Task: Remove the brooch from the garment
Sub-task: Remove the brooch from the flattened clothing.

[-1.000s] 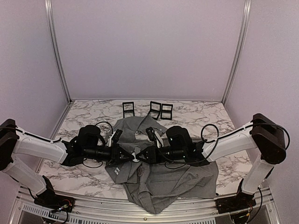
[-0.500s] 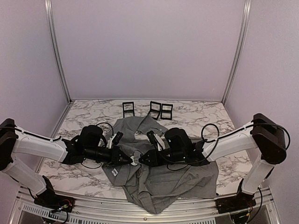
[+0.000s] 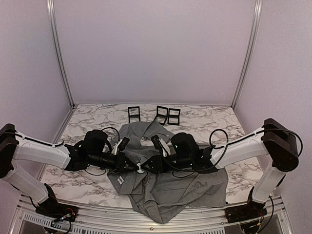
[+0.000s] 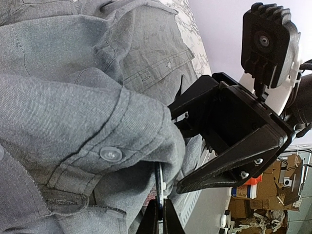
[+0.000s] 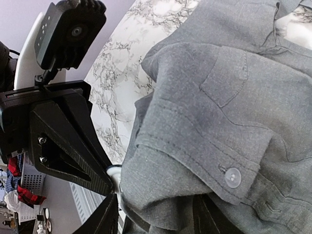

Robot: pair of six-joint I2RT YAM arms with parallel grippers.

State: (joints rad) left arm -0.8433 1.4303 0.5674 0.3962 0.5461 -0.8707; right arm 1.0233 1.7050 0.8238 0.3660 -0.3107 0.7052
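Left fingers (image 4: 151, 222) are pressed together, pinching a thin white-edged disc, judged to be the brooch (image 4: 159, 185), which sits at their tips against a fold of the garment (image 4: 73, 112). Right fingers (image 5: 108, 217) are spread, straddling that fold just beyond. Removal is judged incomplete: the brooch is not yet clear of the cloth.

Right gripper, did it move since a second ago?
Hardly. The right gripper stayed almost in place in the top view, no farther from the black stands at the back.
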